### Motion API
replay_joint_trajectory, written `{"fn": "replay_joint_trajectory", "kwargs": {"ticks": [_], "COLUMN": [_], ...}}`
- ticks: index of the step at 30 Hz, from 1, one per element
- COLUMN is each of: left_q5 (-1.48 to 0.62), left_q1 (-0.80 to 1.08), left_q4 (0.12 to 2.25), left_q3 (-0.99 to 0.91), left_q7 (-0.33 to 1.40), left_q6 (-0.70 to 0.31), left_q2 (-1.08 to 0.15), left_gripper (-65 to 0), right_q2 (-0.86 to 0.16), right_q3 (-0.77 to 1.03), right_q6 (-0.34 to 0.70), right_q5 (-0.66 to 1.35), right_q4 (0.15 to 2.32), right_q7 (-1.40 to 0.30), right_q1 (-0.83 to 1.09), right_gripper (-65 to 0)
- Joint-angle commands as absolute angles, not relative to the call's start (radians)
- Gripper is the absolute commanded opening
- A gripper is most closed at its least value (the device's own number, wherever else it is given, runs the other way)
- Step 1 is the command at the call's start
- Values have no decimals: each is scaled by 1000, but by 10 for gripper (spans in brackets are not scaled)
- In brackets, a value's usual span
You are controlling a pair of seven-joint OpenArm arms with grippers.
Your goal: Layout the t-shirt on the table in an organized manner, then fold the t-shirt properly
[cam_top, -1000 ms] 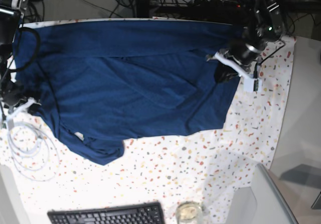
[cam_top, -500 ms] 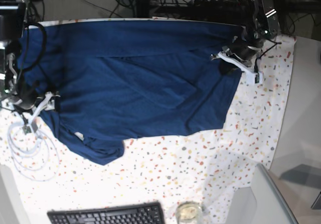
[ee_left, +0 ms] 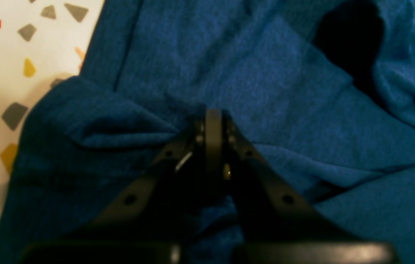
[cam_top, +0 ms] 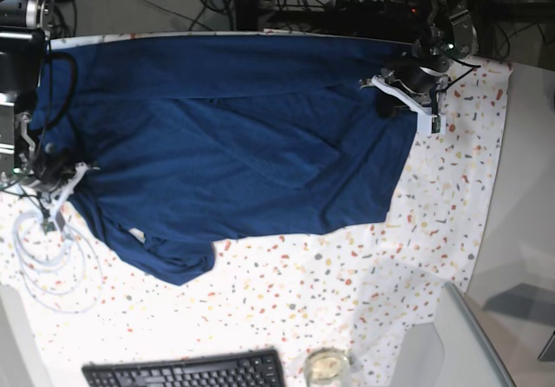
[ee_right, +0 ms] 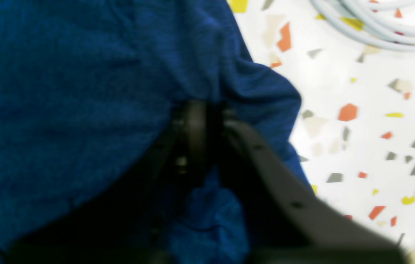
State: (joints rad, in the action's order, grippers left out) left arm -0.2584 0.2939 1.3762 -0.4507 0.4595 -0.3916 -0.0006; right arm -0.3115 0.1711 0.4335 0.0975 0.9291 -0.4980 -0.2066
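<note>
**Both grippers pinched on the edges of the navy shirt**

The large plain navy-blue knit t-shirt (cam_top: 234, 144) lies spread across the far half of the wide white table with its red, yellow and grey flecks (cam_top: 364, 274), and I take the shirt as my landmark for everything else. It is mostly flat, with long diagonal creases across its middle and a rumpled, folded-under corner on its near side, toward the black keyboard (cam_top: 186, 371) at the table's near edge.

The left gripper (cam_top: 386, 102) sits at the shirt's edge on the camera's right side. From its wrist camera the black jaws are drawn together with a ridge of blue cloth bunched up between them, so it has the t-shirt (ee_left: 266, 91) nipped in a tight hold; flecked table shows just past the shirt's border.

The right gripper (cam_top: 65, 179) is at the opposite edge of the shirt. Its wrist view shows its jaws closed too, with a fold of fabric (ee_right: 64, 91) gathered against them and a loose lobe of cloth hanging over beside them.

Just beyond that same edge, a coil of pale grey cable (cam_top: 48, 257) lies on the bare table. A clear glass (cam_top: 326, 368) stands near the keyboard, well apart from the shirt.
</note>
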Motion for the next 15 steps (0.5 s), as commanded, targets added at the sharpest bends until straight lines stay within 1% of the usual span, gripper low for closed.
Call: {"fn": "replay_joint_trajectory", "kwargs": {"ticks": [1, 3, 10, 15], "left_q5": [-251, -251, -249, -249], "left_q1": [295, 294, 295, 297], "left_q4": [1383, 1383, 1383, 1383], "left_q3": [-453, -453, -453, -453], "left_q7": [466, 466, 466, 466], "left_q6": [-386, -386, -386, -386], "left_q2": [-5, -5, -7, -7], "left_gripper": [-650, -650, -650, -650], "right_q2": [-328, -331, -381, -400], "right_q3": [176, 176, 176, 174], "right_q6": [432, 432, 432, 432], "right_q5": [102, 102, 102, 102], "right_q4": [949, 949, 944, 940], "right_q7": [-481, -481, -483, -483], "right_q1": [-231, -232, -246, -262], "right_gripper": [-650, -629, -626, -621]}}
